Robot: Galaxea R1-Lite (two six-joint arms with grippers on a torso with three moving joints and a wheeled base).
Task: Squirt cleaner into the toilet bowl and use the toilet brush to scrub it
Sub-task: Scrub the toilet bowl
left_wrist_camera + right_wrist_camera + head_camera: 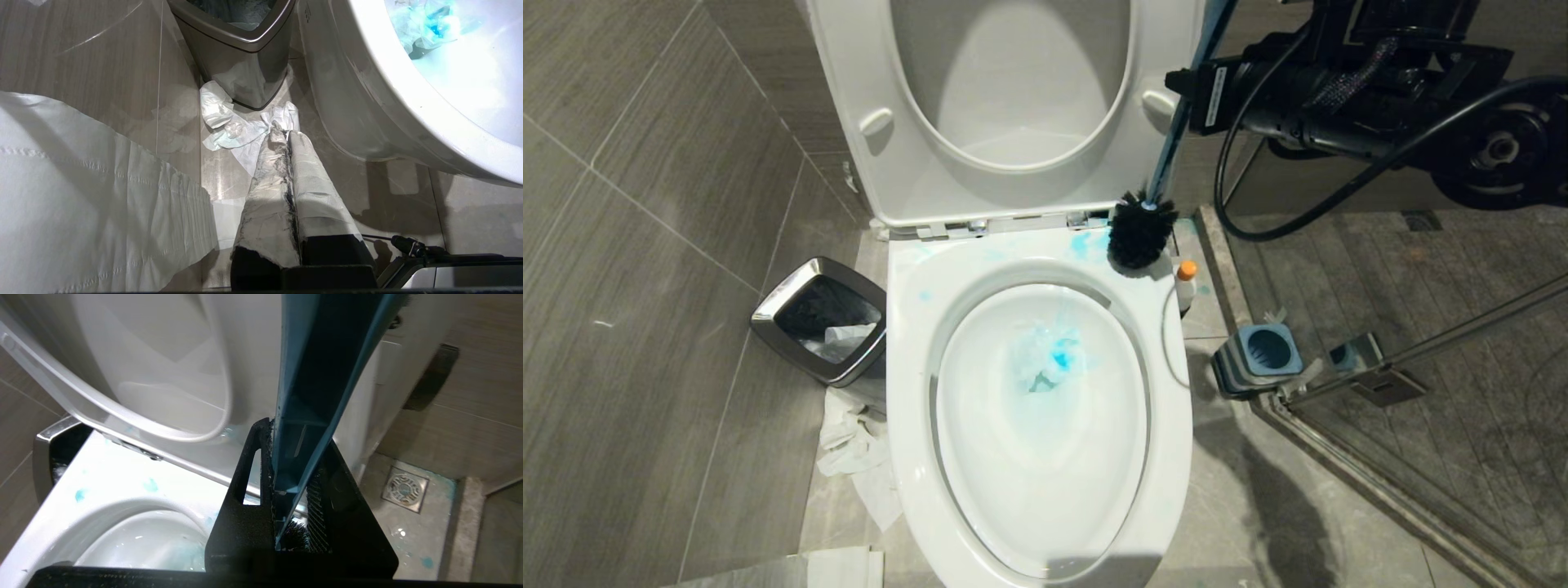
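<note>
Toilet brush [1141, 233] clamped in right gripper [292, 486], head over toilet bowl [915, 343] back rim, beside cleaner [1186, 282]. Blue liquid already inside; scrubbing seems still ahead. Left gripper [286, 136] closed, empty, well above floor.

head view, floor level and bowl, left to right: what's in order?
waste bin → crumpled paper → toilet bowl → toilet brush head on the rim → cleaner → brush holder
</note>
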